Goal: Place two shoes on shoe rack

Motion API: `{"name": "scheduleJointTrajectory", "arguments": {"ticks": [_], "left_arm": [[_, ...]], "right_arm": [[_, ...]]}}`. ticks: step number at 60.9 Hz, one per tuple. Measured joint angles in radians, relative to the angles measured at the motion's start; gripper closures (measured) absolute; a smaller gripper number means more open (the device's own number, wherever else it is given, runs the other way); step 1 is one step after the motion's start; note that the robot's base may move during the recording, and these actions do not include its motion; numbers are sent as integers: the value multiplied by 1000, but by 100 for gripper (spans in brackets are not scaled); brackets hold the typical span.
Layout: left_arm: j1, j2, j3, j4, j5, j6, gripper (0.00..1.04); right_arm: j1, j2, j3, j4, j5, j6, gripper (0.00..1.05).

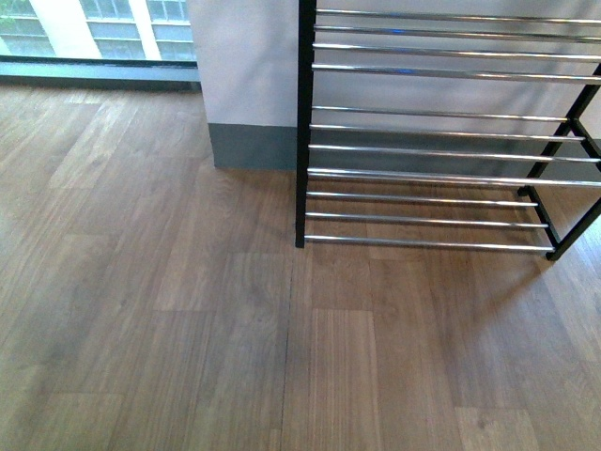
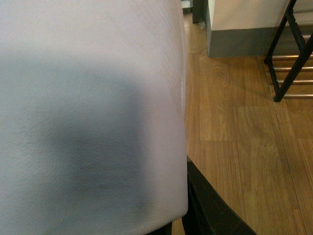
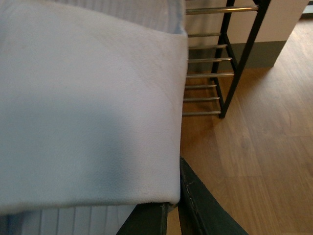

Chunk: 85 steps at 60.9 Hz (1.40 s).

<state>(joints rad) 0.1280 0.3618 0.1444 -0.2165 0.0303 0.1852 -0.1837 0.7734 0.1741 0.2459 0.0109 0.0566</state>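
The shoe rack [image 1: 451,177] stands at the upper right of the front view, a black frame with chrome bars and nothing on the tiers that show. Neither arm nor any shoe appears in that view. In the left wrist view the pale sole of one grey sneaker [image 2: 93,98] fills most of the picture, and my left gripper [image 2: 178,223] is shut on it. The rack [image 2: 293,69] shows beyond it. The right wrist view shows the white sole of the other sneaker [image 3: 88,98], with my right gripper [image 3: 173,215] shut on it, and the rack [image 3: 208,60] close behind.
A white wall pillar with a grey base [image 1: 249,103] stands just left of the rack. A window [image 1: 94,28] runs along the far left. Wood plank floor [image 1: 188,329] spreads in front of the rack.
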Motion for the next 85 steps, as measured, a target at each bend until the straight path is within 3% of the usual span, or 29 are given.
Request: {"name": "scheduleJointTrajectory", "arguments": {"ticks": [85], "left_arm": [[0,0,0,0,2,0,103]], "right_arm": [[0,2,0,0,0,0,103]]}}
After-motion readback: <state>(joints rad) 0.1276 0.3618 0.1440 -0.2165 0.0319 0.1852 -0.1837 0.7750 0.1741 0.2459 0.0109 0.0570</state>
